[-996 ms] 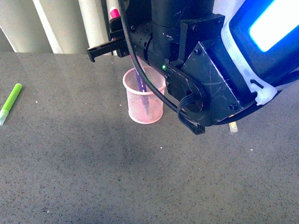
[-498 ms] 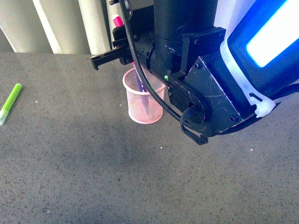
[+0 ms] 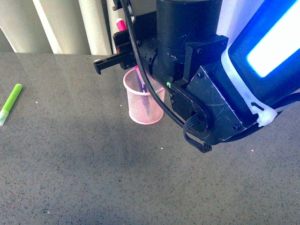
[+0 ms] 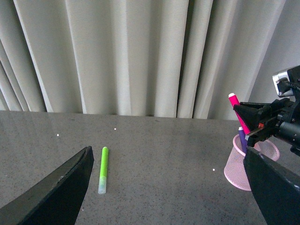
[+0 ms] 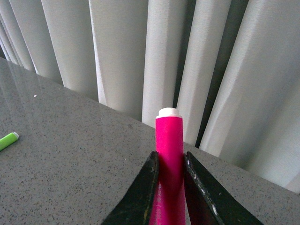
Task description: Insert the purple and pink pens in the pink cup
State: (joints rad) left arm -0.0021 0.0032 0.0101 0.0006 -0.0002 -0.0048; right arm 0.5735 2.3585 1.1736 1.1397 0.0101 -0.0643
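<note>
The pink cup (image 3: 143, 101) stands upright on the grey table (image 3: 84, 164) in the front view, just under the black bulk of the right arm (image 3: 197, 84). The purple pen (image 3: 142, 87) already leans inside it, and the pink pen (image 3: 121, 24) pokes up above the right gripper (image 3: 123, 49), its lower end reaching down into the cup's mouth. A green marker (image 3: 10, 103) lies flat near the table's left edge, well apart from the cup. From the left wrist, the left gripper (image 4: 168, 187) hangs with its two dark fingers (image 4: 56, 187) spread wide, nothing between them — the green marker (image 4: 102, 169) lies on the table beyond them, and off to one side the cup (image 4: 248, 161) shows the purple pen (image 4: 242, 139) inside and the pink pen (image 4: 237, 112) tilted above the rim, clamped in the right gripper (image 4: 258, 123). From the right wrist, the right gripper (image 5: 169, 187) is closed narrow on the pink pen (image 5: 168, 150) — both fingers (image 5: 140, 192) press its sides, its white-tipped end pointing toward the curtain (image 5: 140, 47).
</note>
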